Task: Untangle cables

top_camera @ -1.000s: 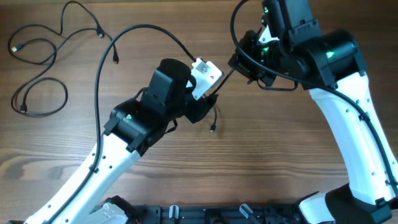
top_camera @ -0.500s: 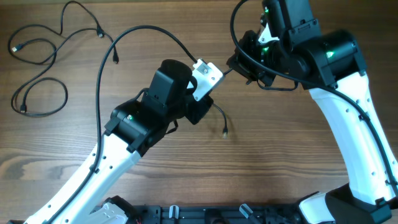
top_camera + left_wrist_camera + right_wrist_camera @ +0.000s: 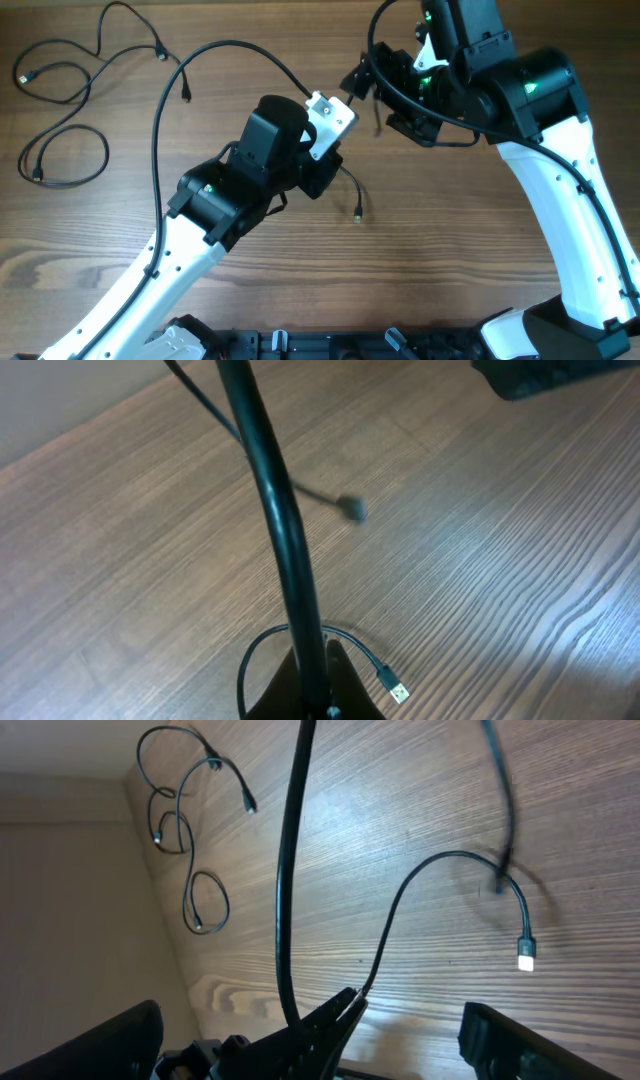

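Observation:
My left gripper [image 3: 335, 168] is shut on a thin black cable [image 3: 352, 190], held off the table near the middle. That cable curves down to a gold-tipped plug [image 3: 358, 215]. In the left wrist view the shut fingertips [image 3: 318, 685] pinch it, and its plug [image 3: 397, 689] lies just right of them. A second, blurred end [image 3: 350, 510] swings free further out. My right gripper [image 3: 378, 100] hangs open just up and right of the left one, with nothing in it. From the right wrist, its wide fingers [image 3: 110, 1040] frame the held cable [image 3: 400, 910]. Other cables [image 3: 60, 110] lie looped at far left.
A thicker black arm wire [image 3: 230, 45] arcs over the table from the left arm to its wrist camera [image 3: 330, 112]. It crosses both wrist views as a thick wire [image 3: 285, 530] [image 3: 288, 870]. The table's far-left edge [image 3: 150, 850] shows beside the loose loops.
My right gripper has opened wide and let go of the cable, whose freed end now swings. My left gripper closed on the cable, and the hanging plug shifted slightly right.

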You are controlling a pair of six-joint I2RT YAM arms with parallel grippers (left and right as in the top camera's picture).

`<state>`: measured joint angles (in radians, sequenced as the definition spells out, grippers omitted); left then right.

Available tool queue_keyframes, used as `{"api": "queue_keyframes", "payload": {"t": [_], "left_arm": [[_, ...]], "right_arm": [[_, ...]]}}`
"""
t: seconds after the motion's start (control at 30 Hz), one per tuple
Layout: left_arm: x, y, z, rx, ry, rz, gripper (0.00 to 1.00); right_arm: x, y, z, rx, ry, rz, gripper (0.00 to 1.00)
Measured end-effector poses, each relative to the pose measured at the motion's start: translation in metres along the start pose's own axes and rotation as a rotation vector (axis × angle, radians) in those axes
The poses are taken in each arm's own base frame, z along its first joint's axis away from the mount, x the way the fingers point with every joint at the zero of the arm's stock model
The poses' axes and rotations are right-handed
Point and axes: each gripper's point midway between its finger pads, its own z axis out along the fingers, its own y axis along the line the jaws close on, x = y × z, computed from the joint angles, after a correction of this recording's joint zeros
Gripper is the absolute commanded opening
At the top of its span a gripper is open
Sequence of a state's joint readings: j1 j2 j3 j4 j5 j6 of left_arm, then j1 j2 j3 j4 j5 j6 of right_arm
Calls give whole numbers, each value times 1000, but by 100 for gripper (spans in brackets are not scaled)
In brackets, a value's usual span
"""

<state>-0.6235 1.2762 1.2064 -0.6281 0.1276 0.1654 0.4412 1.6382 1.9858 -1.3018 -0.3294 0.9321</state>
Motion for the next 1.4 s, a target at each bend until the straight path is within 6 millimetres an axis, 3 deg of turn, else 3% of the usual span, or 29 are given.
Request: {"api": "queue_keyframes", "payload": {"t": [0.07, 0.17, 0.27, 0.37, 0.57, 0.7, 0.8, 1.1, 1.27, 1.4], "left_arm": [[0, 5, 0, -11, 0, -39, 4], [2, 31, -4, -64, -6, -182, 4], [13, 81, -14, -169, -21, -470, 4], [26, 109, -23, -211, -26, -673, 4], [45, 127, -34, -207, -1, -850, 4], [44, 150, -47, -242, -66, -968, 4], [39, 177, -83, -305, -201, -1077, 4], [51, 218, -208, -519, -577, -1333, 4], [95, 252, -276, -735, -763, -1504, 4], [133, 272, -298, -869, -792, -1611, 4]], "right_arm": [[0, 0, 0, 0, 0, -1, 99], [0, 0, 0, 0, 0, -18, 99], [0, 0, 0, 0, 0, -34, 100], [0, 0, 0, 0, 0, -45, 100], [0, 0, 0, 0, -1, -68, 100], [0, 0, 0, 1, -1, -75, 100], [0, 0, 0, 1, -1, -79, 100], [-4, -3, 0, 17, -21, -90, 100], [0, -9, 0, 42, -5, -88, 100], [2, -13, 0, 59, 4, -132, 100]]}}
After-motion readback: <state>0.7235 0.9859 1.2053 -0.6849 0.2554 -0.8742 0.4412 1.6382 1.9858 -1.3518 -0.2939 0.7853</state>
